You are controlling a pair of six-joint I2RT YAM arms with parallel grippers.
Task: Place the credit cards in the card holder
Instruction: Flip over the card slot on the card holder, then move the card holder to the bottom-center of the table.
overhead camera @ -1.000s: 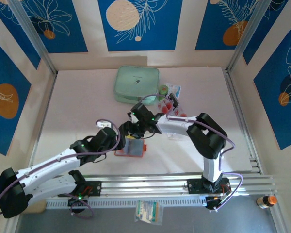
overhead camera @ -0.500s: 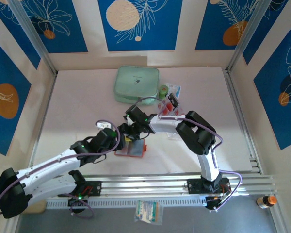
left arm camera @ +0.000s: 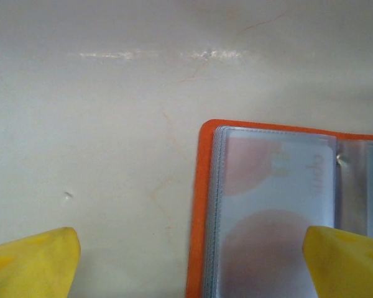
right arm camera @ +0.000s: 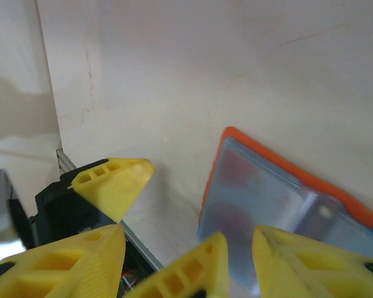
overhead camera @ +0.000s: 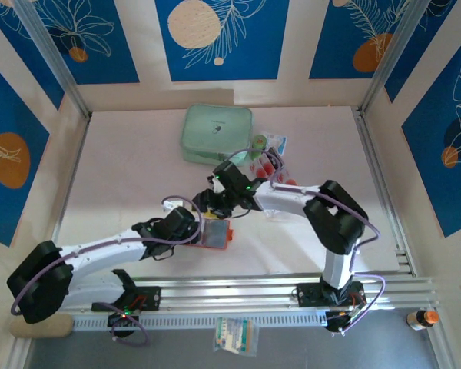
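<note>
The card holder [overhead camera: 215, 234] lies open on the table, orange-red with clear greyish sleeves. In the left wrist view a pale card with faint red circles shows through the top sleeve of the card holder [left arm camera: 267, 211]. My left gripper [overhead camera: 200, 228] [left arm camera: 189, 264] stands wide open astride the holder's left edge, one fingertip over bare table and the other over the sleeve. My right gripper [overhead camera: 210, 204] [right arm camera: 186, 267] hovers just behind the card holder [right arm camera: 261, 186], jaws apart and nothing held. More credit cards [overhead camera: 267, 165] lie at the back right.
A mint-green zip case [overhead camera: 217, 134] sits at the back of the table. A clear plastic tray [overhead camera: 280, 178] holds the loose cards beside a small green roll [overhead camera: 259, 141]. An aluminium rail [overhead camera: 253, 292] runs along the near edge.
My left arm has come down, bringing its gripper onto the holder's left edge. My right gripper has barely moved.
</note>
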